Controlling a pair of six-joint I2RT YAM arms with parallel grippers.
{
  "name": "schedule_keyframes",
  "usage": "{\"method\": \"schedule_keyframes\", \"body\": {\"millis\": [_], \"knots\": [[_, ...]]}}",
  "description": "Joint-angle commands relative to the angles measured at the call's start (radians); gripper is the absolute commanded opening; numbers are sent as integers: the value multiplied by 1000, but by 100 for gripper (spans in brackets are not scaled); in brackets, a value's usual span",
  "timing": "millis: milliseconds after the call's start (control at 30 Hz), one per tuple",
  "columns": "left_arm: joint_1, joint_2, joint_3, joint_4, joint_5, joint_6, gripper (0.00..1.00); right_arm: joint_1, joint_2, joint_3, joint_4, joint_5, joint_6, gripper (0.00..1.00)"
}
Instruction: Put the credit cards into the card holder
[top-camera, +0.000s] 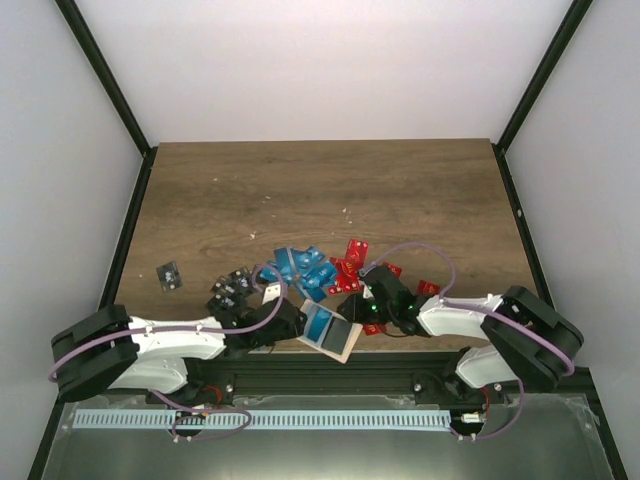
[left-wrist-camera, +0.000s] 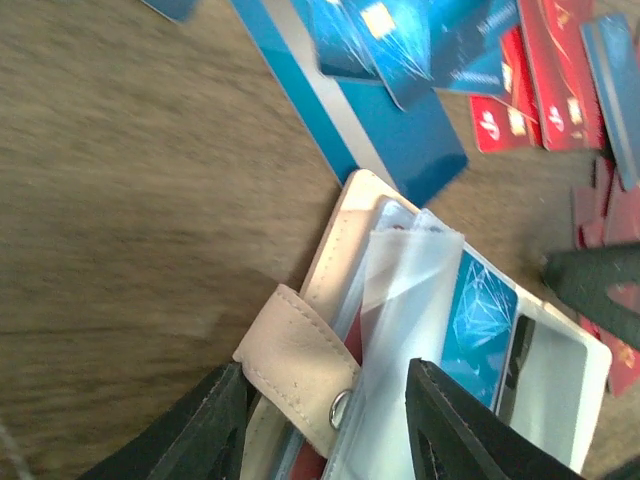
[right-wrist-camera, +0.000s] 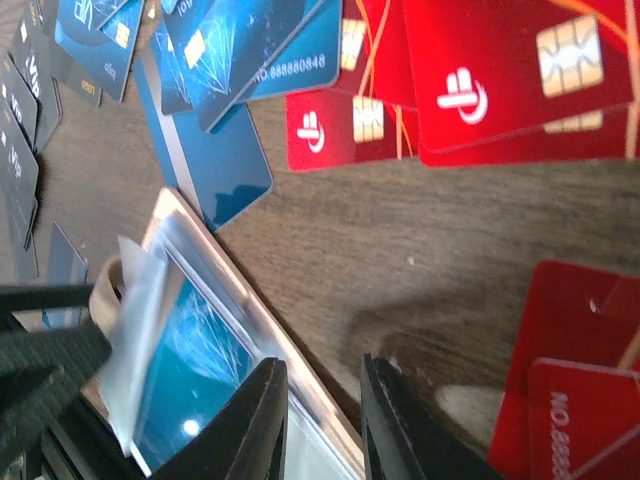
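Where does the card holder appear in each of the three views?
Top external: card holder at bottom centre.
Left wrist: card holder from lower centre to right edge.
Right wrist: card holder at lower left.
Shared landmark: blue card inside its clear sleeve.

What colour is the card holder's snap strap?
Pale beige with a silver snap; the strap on the card holder shows best in the left wrist view.

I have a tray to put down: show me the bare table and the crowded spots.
Free: the far half of the table, beyond the blue cards and red cards. Crowded: the near edge, with black cards and the card holder.
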Motion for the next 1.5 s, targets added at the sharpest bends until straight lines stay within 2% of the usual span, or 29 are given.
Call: {"method": "schedule_keyframes", "body": {"millis": [0, 100, 200, 300, 433, 533, 633, 967, 1167, 1467], "knots": [[-52, 38, -25, -4, 67, -89, 47, -31, 63, 26, -4, -6, -38, 23], [-97, 34, -28, 28, 76, -95, 48, -53, 117, 50, 53, -36, -56, 22], [-150, 12, -17, 43, 70, -37, 48, -74, 170, 98, 81, -47, -97, 21], [-172, -32, -1, -47, 7, 27, 47, -94, 186, 156, 44, -41, -156, 21], [-171, -102, -7, -179, -121, 72, 49, -98, 131, 202, -60, -7, -215, 21], [-168, -141, -27, -172, -172, 127, 50, -99, 71, 198, -133, -4, -222, 22], [-159, -136, -16, -162, -200, 183, 47, -99, -4, 161, -179, -12, -206, 22], [-151, -20, 21, -115, -93, 326, 42, -99, -193, 77, -285, -28, -159, 24], [-153, -35, 9, -107, -56, 353, 42, -99, -234, 42, -299, -51, -142, 24], [-159, -21, -3, -46, -48, 386, 51, -99, -253, 22, -298, -51, -137, 24]]}}
